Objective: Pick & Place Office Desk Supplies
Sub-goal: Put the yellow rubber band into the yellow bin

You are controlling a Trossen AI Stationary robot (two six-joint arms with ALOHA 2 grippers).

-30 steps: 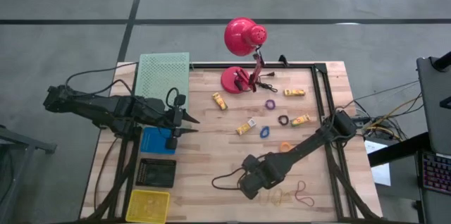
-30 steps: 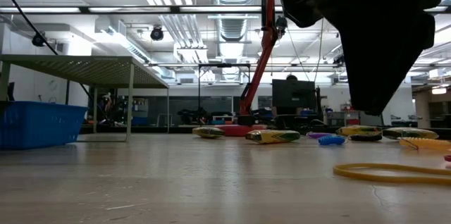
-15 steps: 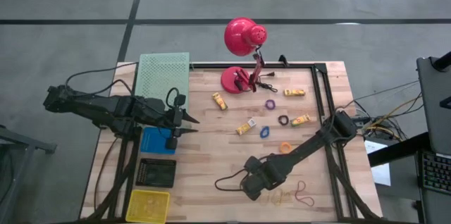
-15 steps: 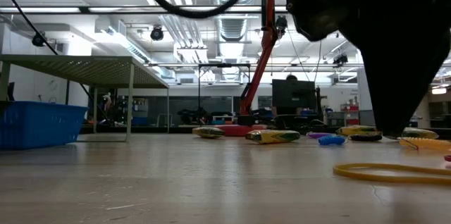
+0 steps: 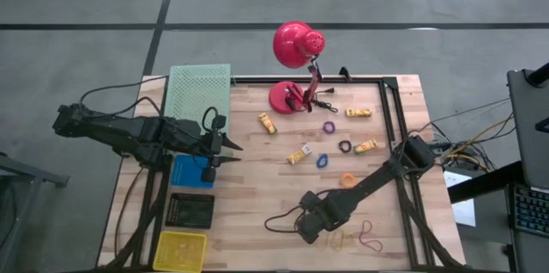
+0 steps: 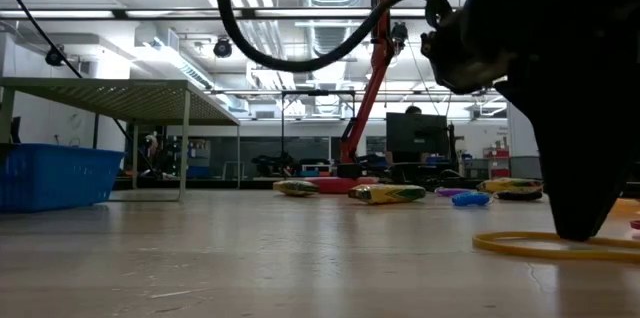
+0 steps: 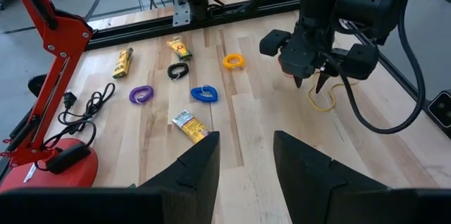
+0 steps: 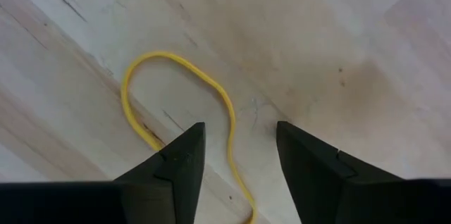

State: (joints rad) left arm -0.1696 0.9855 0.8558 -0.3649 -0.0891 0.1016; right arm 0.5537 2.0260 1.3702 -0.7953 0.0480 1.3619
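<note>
A yellow rubber band (image 8: 176,76) lies flat on the wooden table (image 5: 249,196) near its front edge. A red rubber band (image 5: 371,237) lies beside it. My right gripper (image 8: 232,155) points straight down over the yellow band, open, with a strand of the band between its two fingers. In the low view its dark fingertip (image 6: 578,226) reaches down to the band (image 6: 530,247). Yellow pieces (image 5: 268,123) and purple (image 5: 328,126), black (image 5: 345,146), blue (image 5: 322,160) and orange (image 5: 347,178) rings lie mid-table. My left gripper (image 7: 243,160) waits open above the table's left side. My right gripper comes at the yellow rubber band from above, its fingers pointing down on either side of one strand (image 8: 229,122). The band lies slack and flat on the table. I cannot tell whether a fingertip touches it.
A red desk lamp (image 5: 296,45) stands at the far edge, its base (image 5: 285,97) and cord on the table. On the left stand a green tray (image 5: 199,88), a blue bin (image 5: 192,171), a black box (image 5: 190,210) and a yellow basket (image 5: 182,250).
My right gripper has gone down toward the yellow rubber band and a little toward the table's right edge, still pointing down. The band has stayed where it was.
</note>
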